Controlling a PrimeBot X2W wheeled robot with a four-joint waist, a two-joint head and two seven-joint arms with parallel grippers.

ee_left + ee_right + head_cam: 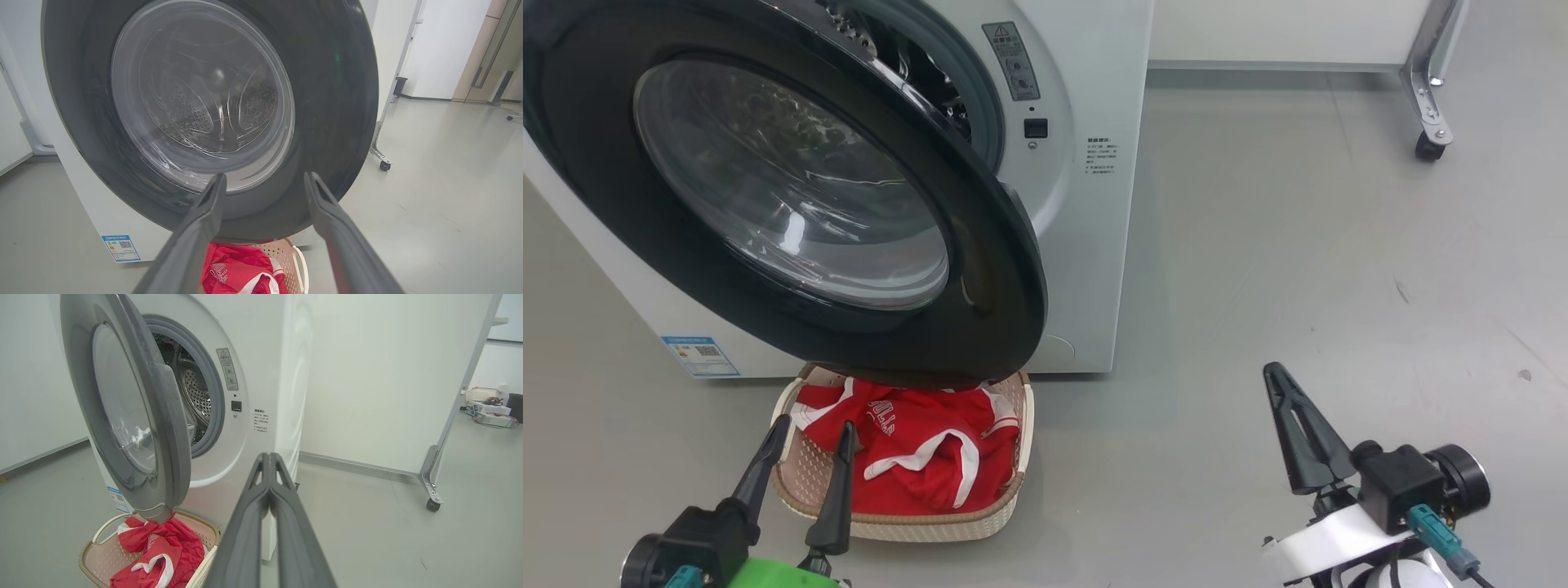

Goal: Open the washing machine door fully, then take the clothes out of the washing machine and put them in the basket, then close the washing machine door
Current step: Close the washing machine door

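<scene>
Fingers pressed together at lower right, the right gripper [1276, 377] may skid off the glossy washing machine door [1001, 269], its latch barely visible, while the left gripper [815, 426] gapes wide.

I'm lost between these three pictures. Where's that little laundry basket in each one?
Head view: basket, bottom, left of centre.
Left wrist view: basket, bottom edge, right of centre.
Right wrist view: basket, bottom left corner.
Shared landmark: the washing machine door overhanging it.

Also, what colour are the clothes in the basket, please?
The clothes are bright red with white trim, clearest in the head view.
</scene>
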